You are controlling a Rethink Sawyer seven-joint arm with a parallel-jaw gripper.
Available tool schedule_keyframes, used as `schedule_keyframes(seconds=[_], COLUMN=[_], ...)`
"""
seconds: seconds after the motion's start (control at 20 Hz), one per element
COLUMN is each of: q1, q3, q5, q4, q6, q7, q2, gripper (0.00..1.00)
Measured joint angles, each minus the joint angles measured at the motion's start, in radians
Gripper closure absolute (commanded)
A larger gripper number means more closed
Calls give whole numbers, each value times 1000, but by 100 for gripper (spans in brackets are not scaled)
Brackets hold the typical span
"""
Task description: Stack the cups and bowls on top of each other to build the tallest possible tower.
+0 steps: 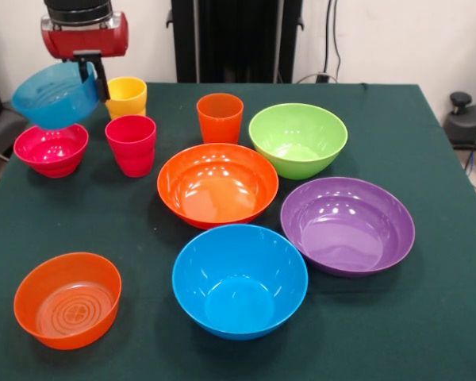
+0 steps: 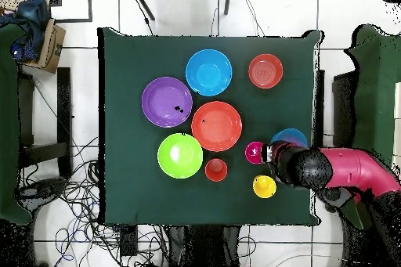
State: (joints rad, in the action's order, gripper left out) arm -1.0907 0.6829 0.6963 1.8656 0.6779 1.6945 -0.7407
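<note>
My gripper (image 1: 89,75) is shut on the rim of the small translucent blue bowl (image 1: 54,95) and holds it tilted in the air, just above the small magenta bowl (image 1: 51,149) at the table's left. Beside them stand the yellow cup (image 1: 127,96), the red-pink cup (image 1: 131,144) and the orange cup (image 1: 220,117). The large orange bowl (image 1: 217,184), lime green bowl (image 1: 298,140), purple bowl (image 1: 347,225), blue bowl (image 1: 239,280) and small translucent orange bowl (image 1: 67,300) sit apart and upright. In the overhead view the arm (image 2: 337,170) hides the magenta bowl. No tower stands.
The green table (image 1: 428,317) ends close to the magenta bowl at the left edge. The robot's black pedestal (image 1: 236,40) stands behind the far edge. A cardboard box with a bag on it and cables on the floor lie beside the table in the overhead view.
</note>
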Motion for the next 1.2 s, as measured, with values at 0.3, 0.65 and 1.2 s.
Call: schedule_keyframes(seconds=[0.3,0.65,1.2], q1=[1,0,-15], q3=[0,0,0], q5=[0,0,34], q4=[-12,-16,-19], q6=[0,0,0], q7=[0,0,0], q2=[12,14,44], gripper=[100,100,100])
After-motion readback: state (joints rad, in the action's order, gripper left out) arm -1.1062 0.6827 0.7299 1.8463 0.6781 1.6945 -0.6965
